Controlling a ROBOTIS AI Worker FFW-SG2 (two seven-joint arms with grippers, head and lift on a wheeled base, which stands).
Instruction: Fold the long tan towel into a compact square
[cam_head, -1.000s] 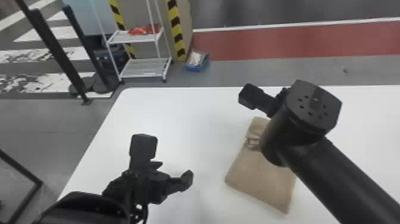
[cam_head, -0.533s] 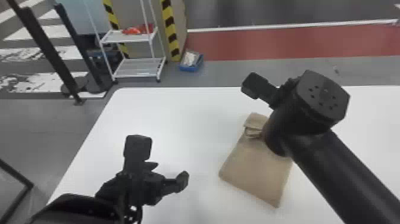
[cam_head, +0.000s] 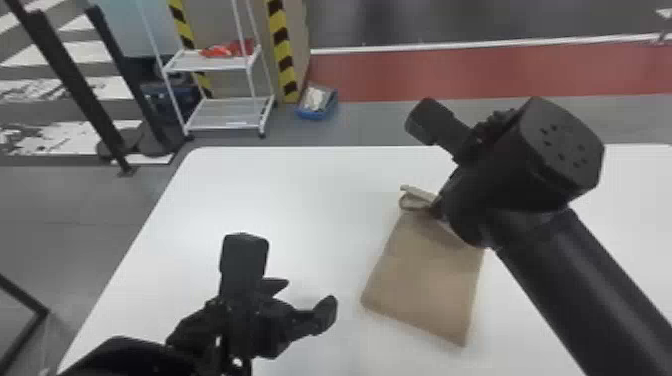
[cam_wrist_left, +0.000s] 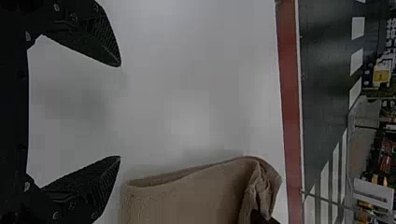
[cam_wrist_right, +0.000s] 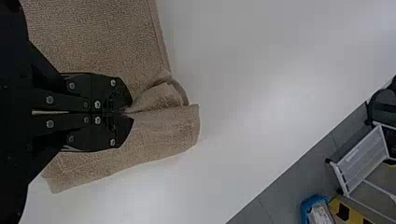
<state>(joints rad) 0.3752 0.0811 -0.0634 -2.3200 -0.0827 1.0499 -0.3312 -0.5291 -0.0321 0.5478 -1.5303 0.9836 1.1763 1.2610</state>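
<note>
Right gripper (cam_wrist_right: 127, 113), black with flat fingers, is clamped on gathered cloth at the far end of the long tan textured-cloth towel (cam_head: 425, 280). Over the last half second it has moved up and farther from the robot, and the end it pinches, a flatter band before, now stands out as a narrow loop. That suggests the end is being lifted for another fold; the body already lies as a broad panel, so the compact square seems partway there. A slip could let the loop spring loose. Beneath the towel spreads the smooth white round-cornered table (cam_head: 280, 215). To the towel's left, the black left gripper (cam_wrist_left: 120, 111) holds nothing, its fingers apart.
</note>
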